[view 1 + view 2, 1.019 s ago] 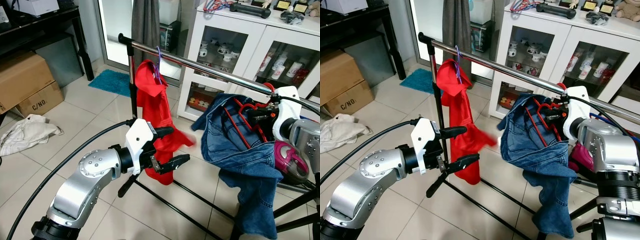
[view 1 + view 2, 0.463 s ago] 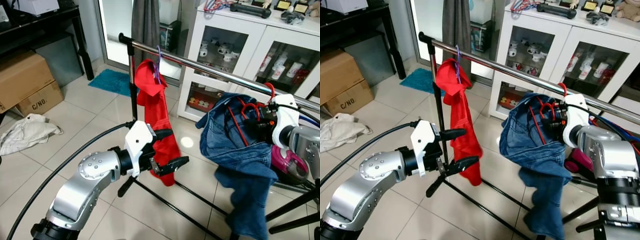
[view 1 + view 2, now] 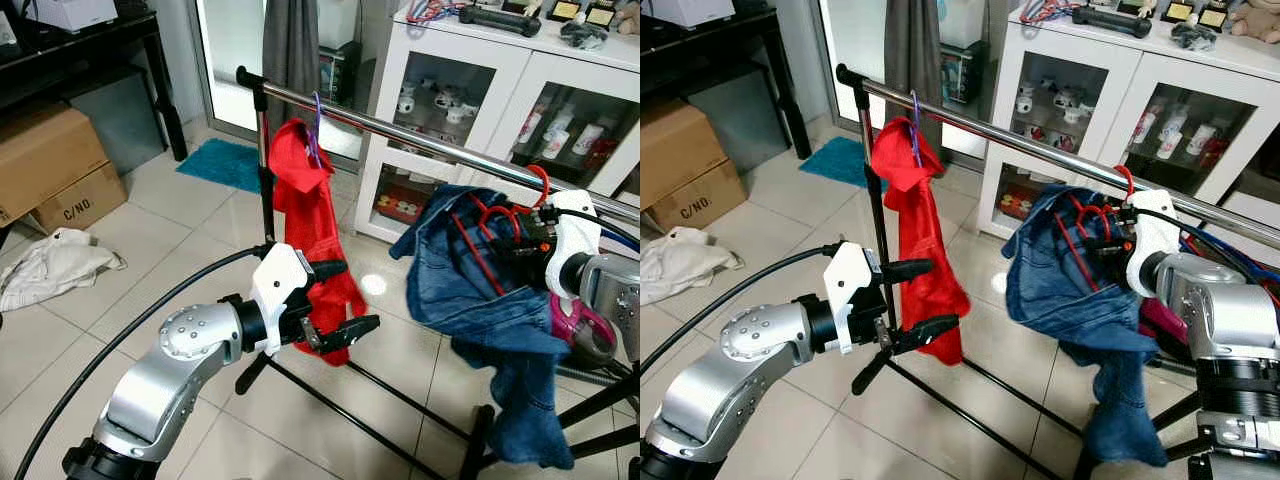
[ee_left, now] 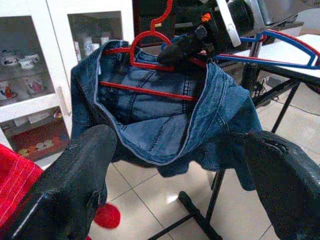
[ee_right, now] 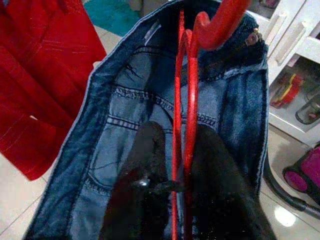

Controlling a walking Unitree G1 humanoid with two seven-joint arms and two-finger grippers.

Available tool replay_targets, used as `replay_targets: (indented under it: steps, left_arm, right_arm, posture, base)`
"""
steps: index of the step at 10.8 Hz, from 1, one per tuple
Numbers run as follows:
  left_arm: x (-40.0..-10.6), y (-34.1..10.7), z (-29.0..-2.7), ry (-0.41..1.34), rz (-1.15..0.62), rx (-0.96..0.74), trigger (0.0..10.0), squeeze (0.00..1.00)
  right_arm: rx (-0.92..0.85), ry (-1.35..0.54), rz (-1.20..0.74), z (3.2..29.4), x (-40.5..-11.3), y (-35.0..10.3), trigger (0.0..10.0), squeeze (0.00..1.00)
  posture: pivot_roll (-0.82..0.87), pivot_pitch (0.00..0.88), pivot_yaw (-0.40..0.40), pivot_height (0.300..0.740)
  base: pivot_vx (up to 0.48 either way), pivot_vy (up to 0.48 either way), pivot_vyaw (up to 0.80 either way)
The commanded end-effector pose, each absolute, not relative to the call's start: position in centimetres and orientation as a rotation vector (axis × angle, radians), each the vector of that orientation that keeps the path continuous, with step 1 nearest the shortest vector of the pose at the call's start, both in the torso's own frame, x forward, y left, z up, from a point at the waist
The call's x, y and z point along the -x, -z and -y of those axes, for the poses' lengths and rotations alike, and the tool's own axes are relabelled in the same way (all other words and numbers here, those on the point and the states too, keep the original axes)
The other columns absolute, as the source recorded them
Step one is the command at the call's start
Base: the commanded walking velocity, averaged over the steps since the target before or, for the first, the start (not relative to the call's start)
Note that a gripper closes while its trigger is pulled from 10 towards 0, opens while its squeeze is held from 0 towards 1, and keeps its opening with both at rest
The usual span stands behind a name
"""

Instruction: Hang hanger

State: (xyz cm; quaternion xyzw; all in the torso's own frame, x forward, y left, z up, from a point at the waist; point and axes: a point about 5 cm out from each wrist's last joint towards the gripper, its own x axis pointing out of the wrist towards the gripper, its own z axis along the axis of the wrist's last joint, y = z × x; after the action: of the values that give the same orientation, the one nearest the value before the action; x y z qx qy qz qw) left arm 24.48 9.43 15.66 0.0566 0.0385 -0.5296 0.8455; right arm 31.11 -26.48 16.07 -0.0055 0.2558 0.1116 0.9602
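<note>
Red hanger (image 5: 184,125) with blue jeans (image 3: 480,290) is being pinched between closed right gripper (image 3: 1110,243) fingers, hook just above at the rail (image 3: 430,145); left gripper (image 3: 335,298) is being held open, idle; jeans' weight risks hook being tilted off.

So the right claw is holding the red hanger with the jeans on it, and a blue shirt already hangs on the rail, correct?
Not quite: the garment already on the rail is a red shirt, as the left eye view shows. The right claw does hold the red hanger carrying the jeans.
</note>
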Motion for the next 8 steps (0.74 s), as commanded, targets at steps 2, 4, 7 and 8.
replay_targets:
  steps: [2, 4, 7, 8]
  left_arm:
    - [-24.4, -15.9, -9.3, 1.131, -0.077, -0.140, 10.0, 0.00]
    - [-24.4, -15.9, -9.4, 1.124, -0.079, -0.146, 10.0, 0.00]
    - [-25.2, -15.4, -10.0, 1.001, -0.068, -0.193, 10.0, 0.00]
    - [-25.4, -15.4, -10.2, 0.955, -0.050, -0.188, 10.0, 0.00]
  right_arm:
    - [0.003, -0.221, -0.511, 26.6, -31.0, -16.2, 0.0, 0.00]
    - [0.015, -0.225, -0.517, 26.4, -30.9, -16.1, 0.0, 0.00]
    - [0.015, -0.223, -0.472, 26.1, -30.8, -16.1, 0.0, 0.00]
    - [0.003, -0.220, -0.465, 25.9, -30.6, -16.1, 0.0, 0.00]
  posture:
    - [0.06, 0.000, -0.062, 0.740]
    - [0.06, 0.000, -0.063, 0.740]
    - [0.05, 0.000, -0.053, 0.740]
    - [0.05, 0.000, -0.053, 0.740]
  base:
    - [0.000, 0.000, 0.00]
    - [0.000, 0.000, 0.00]
    - [0.000, 0.000, 0.00]
    - [0.000, 0.000, 0.00]
